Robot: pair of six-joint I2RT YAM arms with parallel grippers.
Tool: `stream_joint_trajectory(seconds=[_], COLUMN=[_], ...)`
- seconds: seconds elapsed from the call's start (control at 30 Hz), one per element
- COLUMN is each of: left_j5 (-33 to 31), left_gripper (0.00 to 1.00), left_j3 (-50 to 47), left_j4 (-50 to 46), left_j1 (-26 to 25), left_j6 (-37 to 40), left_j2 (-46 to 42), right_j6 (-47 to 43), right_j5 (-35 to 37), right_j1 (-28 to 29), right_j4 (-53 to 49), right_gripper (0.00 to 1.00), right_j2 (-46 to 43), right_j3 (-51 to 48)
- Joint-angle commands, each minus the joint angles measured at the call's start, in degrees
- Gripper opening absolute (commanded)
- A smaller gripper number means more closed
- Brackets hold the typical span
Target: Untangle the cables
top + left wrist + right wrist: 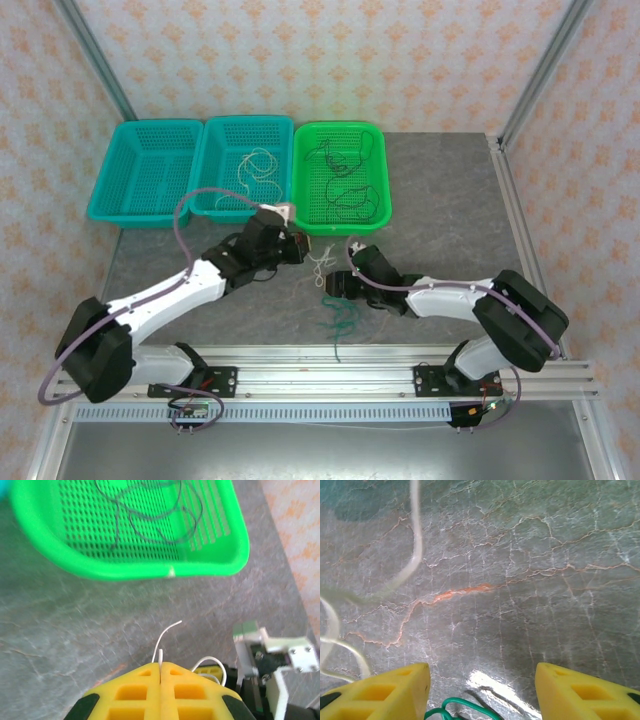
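My left gripper (161, 665) is shut on a thin white cable (165, 635), whose end curls up past the yellow fingertips. From above, that white cable (320, 262) hangs between the left gripper (298, 246) and the right gripper (336, 284). A green-teal cable (338, 322) lies bunched on the table just below the right gripper. In the right wrist view my right gripper (482, 676) stands open above the stone surface, with the green-teal cable (465, 710) low between its fingers and the white cable (415, 545) looping at the left.
A green basket (338, 229) behind the grippers holds black cables (345, 190). The middle teal basket (250, 121) holds a white cable (258, 165). Another teal basket (140, 218) stands at the far left. The green basket's rim (150, 571) is close ahead of the left gripper.
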Motion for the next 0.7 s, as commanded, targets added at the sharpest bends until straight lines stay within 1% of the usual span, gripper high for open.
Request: stream_joint_trajectory(seconds=[0.0,0.07,0.13,0.2,0.27,0.37,0.4,0.47,0.53,0.67], left_j5=[-2.1,-1.7,-3.0,-4.8,-6.3,-6.5,-7.8,-9.0,-9.4,-6.8], left_gripper=[0.0,0.0,0.0,0.0,0.0,0.0,0.0,0.0,0.0,0.0], left_j3=[3.3,5.4,8.7,12.5,16.8,22.4,24.1,27.7,32.3,45.1], left_j4=[-2.6,-3.8,-6.0,-7.4,-8.0,-7.1,-7.0,-6.6,-5.8,-9.4], left_j1=[3.5,6.4,9.8,13.2,17.1,23.9,25.8,28.5,29.8,31.6], left_j6=[1.5,2.3,3.5,5.3,7.7,7.9,7.5,7.3,8.6,10.1], left_j2=[-4.5,-6.4,-7.5,-7.0,-4.5,1.6,4.0,9.0,15.6,28.4], right_j6=[0.1,0.8,1.6,1.7,1.0,0.0,-0.3,-0.1,1.0,2.5], right_j5=[3.0,5.7,10.1,13.8,16.5,18.3,18.3,18.3,18.2,18.4], right_j1=[0.2,0.2,0.2,0.2,0.2,0.1,0.1,0.1,0.1,0.1], right_j4=[3.3,6.0,8.0,9.2,9.5,7.9,7.2,6.7,6.4,5.9], right_gripper=[0.58,0.59,0.6,0.62,0.63,0.63,0.63,0.63,0.63,0.63], right_j2=[-2.3,-5.1,-9.0,-12.4,-15.1,-18.0,-18.5,-19.0,-19.5,-21.5], right_j3=[-1.8,-4.1,-6.3,-7.9,-8.7,-8.3,-8.1,-8.0,-8.4,-9.5])
